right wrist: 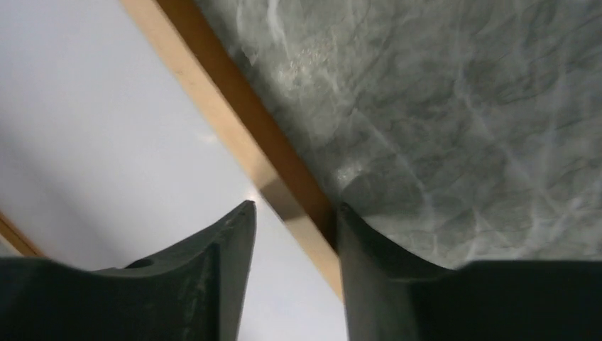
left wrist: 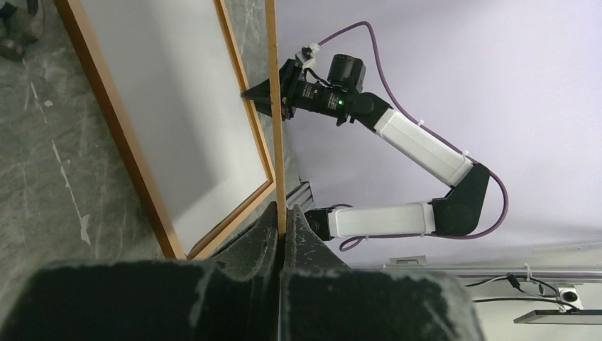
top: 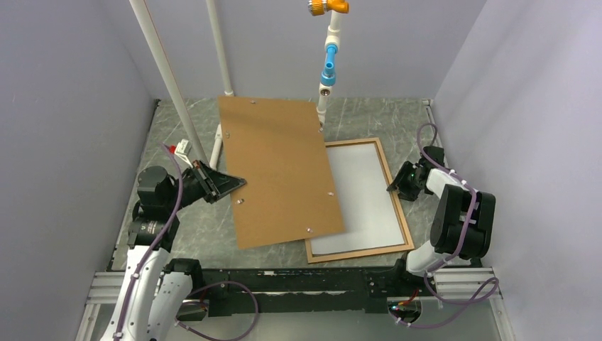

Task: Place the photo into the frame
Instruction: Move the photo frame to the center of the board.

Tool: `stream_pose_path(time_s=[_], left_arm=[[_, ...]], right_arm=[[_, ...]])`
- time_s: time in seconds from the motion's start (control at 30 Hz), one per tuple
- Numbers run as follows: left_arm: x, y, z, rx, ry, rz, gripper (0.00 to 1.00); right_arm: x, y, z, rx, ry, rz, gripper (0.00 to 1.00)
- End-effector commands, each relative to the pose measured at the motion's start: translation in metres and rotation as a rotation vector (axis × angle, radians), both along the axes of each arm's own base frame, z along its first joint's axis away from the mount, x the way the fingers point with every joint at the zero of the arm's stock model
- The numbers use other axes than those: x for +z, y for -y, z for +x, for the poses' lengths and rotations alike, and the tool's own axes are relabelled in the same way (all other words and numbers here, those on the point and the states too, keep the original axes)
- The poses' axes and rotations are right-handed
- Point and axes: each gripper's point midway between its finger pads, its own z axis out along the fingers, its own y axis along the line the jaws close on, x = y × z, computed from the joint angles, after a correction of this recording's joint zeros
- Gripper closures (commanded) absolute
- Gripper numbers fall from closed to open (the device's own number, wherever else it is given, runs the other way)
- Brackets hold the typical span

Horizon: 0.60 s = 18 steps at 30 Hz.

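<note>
L gripper (top: pixel 226 185), lower left of the top view, is pressed tight on the left edge of the board (top: pixel 284 170). Wrist view shows that edge as a thin brown line nipped between the fingers (left wrist: pixel 273 234). The board is held up off the table at that side and overlaps the left part of the frame (top: pixel 358 252). R gripper (top: pixel 392 186), mid right, has its jaws partly spread astride the frame's right rail, w/ white showing between one finger (right wrist: pixel 227 241) and the wood, so nothing is pinched there. The photo (top: pixel 358 192) looks to be lying white side up inside the rails, centre right. Risks: the board hangs from one thin edge grip, so it could pivot or slip out & slap down on the frame, knocking the photo askew. The inner R finger sits over the print & could scuff or crease it if it goes lower. A shove on the rail would slide the frame on the smooth top. Left rail is mostly hidden under the board in the top view, but L wrist view shows it, so fit there can be checked. Table (top: pixel 192 234) is grey-green marble-look, slick. Further up, white pipes (top: pixel 167 78) and one w/ blue & orange fittings (top: pixel 329 67), then plain lilac-grey walls (top: pixel 64 106) on three sides.
</note>
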Motion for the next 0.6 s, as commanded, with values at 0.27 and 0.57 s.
stream_pose_path(time_s=[0.27, 0.57], left_arm=[[-0.002, 0.0, -0.002, -0.027, 0.072, 0.031, 1.0], [-0.051, -0.007, -0.004, 0.005, -0.053, 0.113, 1.0]], right_arm=[[-0.007, -0.042, -0.024, 0.134, -0.02, 0.092, 0.77], [-0.006, -0.087, -0.043, 0.259, -0.054, 0.055, 0.81]])
